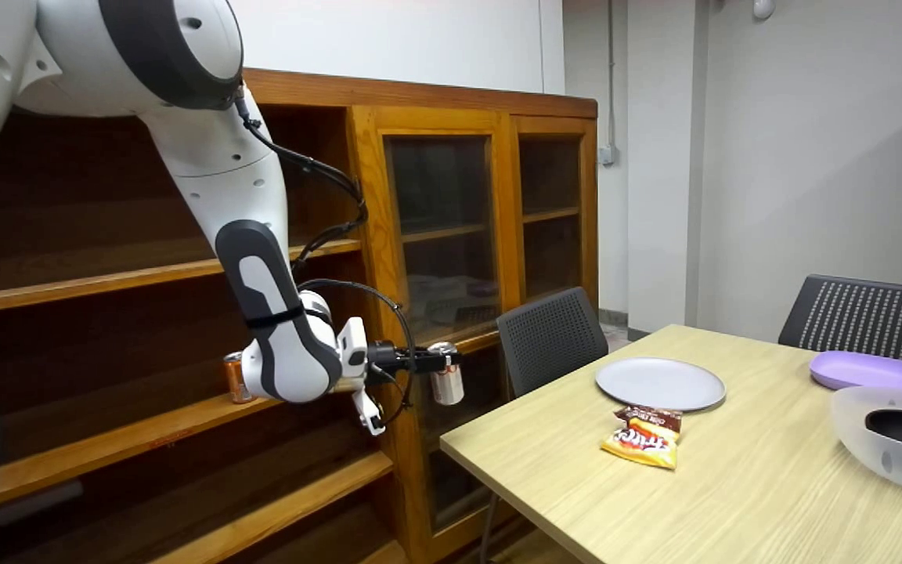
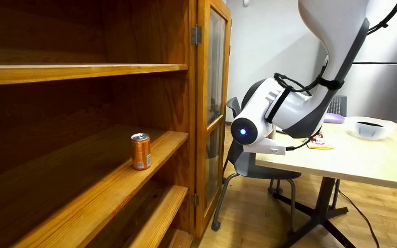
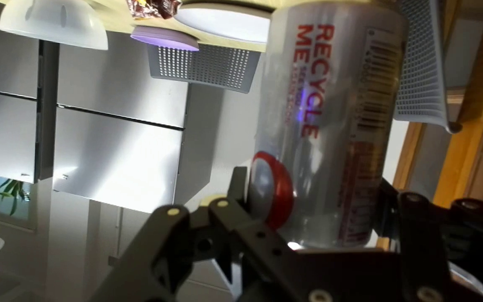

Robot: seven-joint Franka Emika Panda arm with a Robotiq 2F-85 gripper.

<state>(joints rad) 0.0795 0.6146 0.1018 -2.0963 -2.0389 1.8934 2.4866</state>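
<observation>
A silver can [image 3: 329, 126] is held in the jaws of the single arm [image 1: 294, 368]. The jaws are closed on opposite sides of its wall, as shown in the wrist view, where the surroundings are presented upside down. The grip is taken on the upper part; the greater length of the body is carried below. The can's long axis is found near upright, with a slight lean, and set roughly square to the jaws, which are pointed nearly level, away from the shelf [image 2: 109, 189]. In an exterior view the can is seen in mid-air before the glass cabinet door [image 1: 439, 274], near the corner of the worktop [image 1: 748, 486] and apart from it. Whether its base is placed above the worktop or just outside the edge cannot be determined. Clearance beneath that base is judged to be the controlling relation. A plate [image 1: 660, 382] and a yellow snack bag [image 1: 642, 446] are noted on the worktop, on the side toward which the jaws are pointed. An orange can [image 2: 141, 153] is stood upright on the shelf, well apart from the jaws.
</observation>
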